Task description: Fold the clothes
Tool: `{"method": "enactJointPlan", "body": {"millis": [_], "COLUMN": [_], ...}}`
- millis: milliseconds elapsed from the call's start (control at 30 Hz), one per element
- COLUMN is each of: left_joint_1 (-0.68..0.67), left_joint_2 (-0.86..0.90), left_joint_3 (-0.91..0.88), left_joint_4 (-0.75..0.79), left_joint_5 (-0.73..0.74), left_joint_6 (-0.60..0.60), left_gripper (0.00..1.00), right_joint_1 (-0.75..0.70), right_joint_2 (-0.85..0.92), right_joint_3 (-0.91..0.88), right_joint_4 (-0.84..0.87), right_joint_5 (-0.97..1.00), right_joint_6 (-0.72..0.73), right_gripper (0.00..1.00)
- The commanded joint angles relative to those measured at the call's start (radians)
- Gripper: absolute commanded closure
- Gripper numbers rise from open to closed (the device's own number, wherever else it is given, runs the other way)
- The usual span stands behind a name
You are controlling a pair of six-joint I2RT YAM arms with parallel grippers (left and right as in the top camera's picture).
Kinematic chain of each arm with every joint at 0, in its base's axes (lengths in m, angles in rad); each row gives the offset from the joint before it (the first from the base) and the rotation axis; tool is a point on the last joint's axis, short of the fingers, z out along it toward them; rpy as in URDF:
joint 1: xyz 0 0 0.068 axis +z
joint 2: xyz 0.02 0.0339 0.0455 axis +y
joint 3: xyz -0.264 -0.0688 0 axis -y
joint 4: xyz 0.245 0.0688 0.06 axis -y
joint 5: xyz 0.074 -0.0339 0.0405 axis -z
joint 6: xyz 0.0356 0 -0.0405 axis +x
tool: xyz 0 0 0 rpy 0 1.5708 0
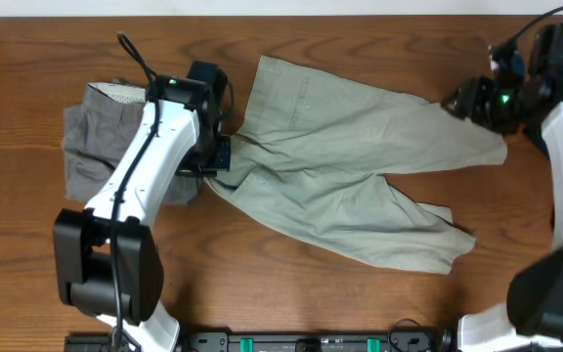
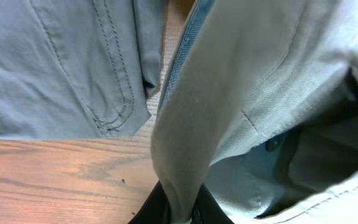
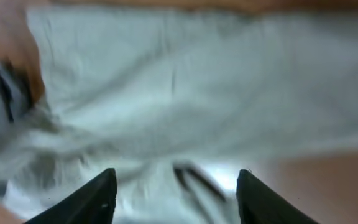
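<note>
Light khaki-grey shorts (image 1: 345,186) lie spread across the middle of the wooden table, legs pointing right. My left gripper (image 1: 218,156) is shut on their waistband at the left; the left wrist view shows the khaki cloth (image 2: 260,81) pinched between the fingers (image 2: 179,208), with pale blue lining inside. Darker grey shorts (image 1: 96,132) lie at the far left, partly under my left arm, and also show in the left wrist view (image 2: 61,62). My right gripper (image 1: 462,98) is open beside the upper leg's hem; its blurred view shows the cloth (image 3: 185,93) ahead of the open fingers (image 3: 176,190).
The wooden table (image 1: 47,264) shows bare wood around the garments. A black rail (image 1: 311,342) runs along the front edge.
</note>
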State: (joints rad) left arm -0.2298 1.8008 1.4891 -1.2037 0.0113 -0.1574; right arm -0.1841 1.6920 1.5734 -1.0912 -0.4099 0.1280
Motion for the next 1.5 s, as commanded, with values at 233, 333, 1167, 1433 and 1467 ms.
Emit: {"method": "enactJointPlan", "body": {"millis": [233, 333, 1167, 1433, 1467], "left_joint_1": [0.006, 0.006, 0.006, 0.006, 0.006], "left_joint_2": [-0.066, -0.066, -0.066, -0.066, -0.065], "left_joint_3": [0.032, 0.032, 0.034, 0.034, 0.034], "left_joint_4": [-0.003, -0.002, 0.085, 0.199, 0.207], "left_joint_5": [-0.020, -0.020, -0.020, -0.020, -0.020], "left_joint_6": [-0.006, -0.006, -0.006, -0.006, -0.006], "left_gripper": [0.88, 0.88, 0.89, 0.92, 0.92], "right_joint_1": [0.106, 0.113, 0.047, 0.043, 0.042], "right_joint_2": [0.029, 0.029, 0.029, 0.147, 0.172], "right_joint_3": [-0.320, -0.441, -0.367, -0.373, -0.373], "right_joint_4": [-0.052, 0.006, 0.454, 0.757, 0.790], "right_joint_5": [0.161, 0.190, -0.056, 0.116, 0.123], "right_joint_6": [0.003, 0.019, 0.051, 0.167, 0.183], "right_gripper": [0.26, 0.20, 0.99, 0.99, 0.99]}}
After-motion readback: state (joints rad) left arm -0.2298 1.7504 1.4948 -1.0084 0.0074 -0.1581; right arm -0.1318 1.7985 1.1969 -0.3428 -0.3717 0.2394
